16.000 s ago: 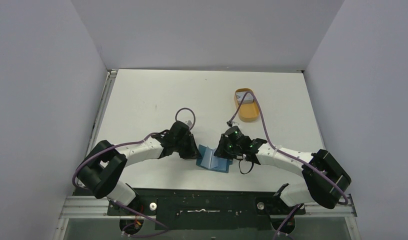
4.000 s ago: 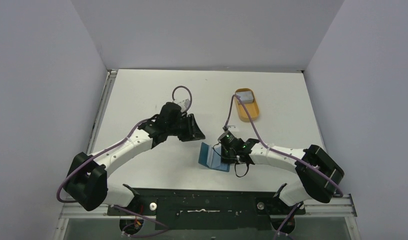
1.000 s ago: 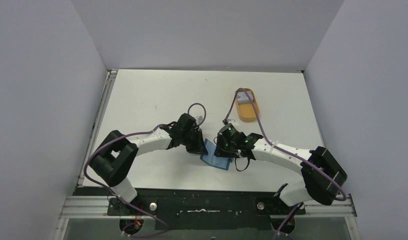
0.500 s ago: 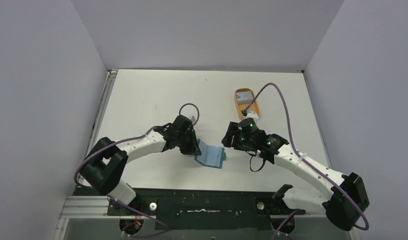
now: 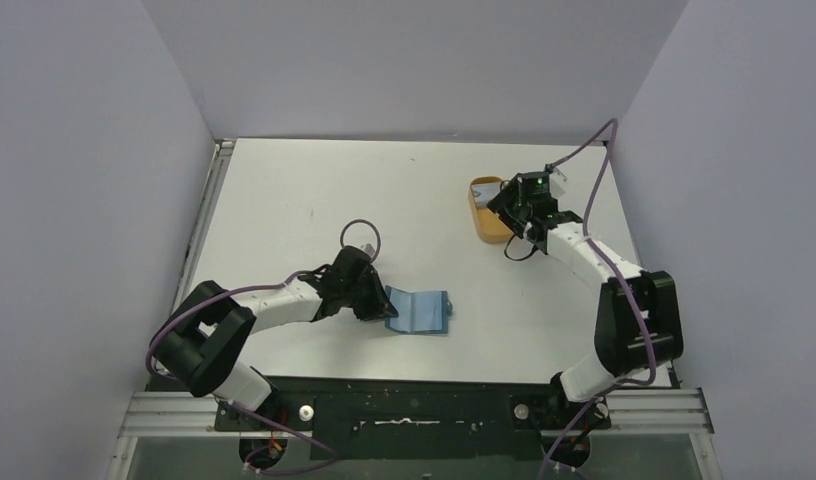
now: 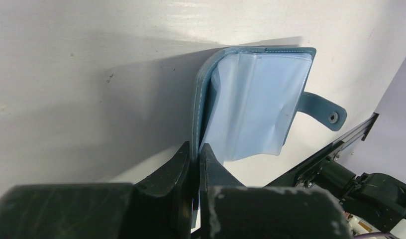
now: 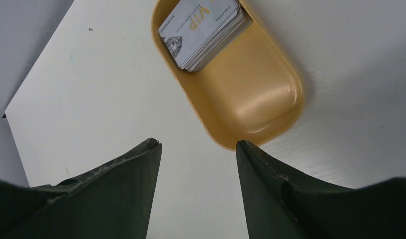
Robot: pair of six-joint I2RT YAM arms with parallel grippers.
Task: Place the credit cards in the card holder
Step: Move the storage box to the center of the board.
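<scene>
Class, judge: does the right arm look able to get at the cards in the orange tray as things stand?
Probably yes: the right tool hangs open just short of the orange tray, and the cards lie uncovered at its far end, nothing between.

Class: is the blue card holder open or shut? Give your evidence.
Open: the card holder shows its clear sleeves, snap tab hanging unfastened, one cover pinched by the left gripper.

The card holder (image 5: 419,310) lies lower centre on the surface (image 5: 304,200). The tray (image 5: 482,218) sits upper right, credit cards (image 7: 201,31) stacked inside.
</scene>
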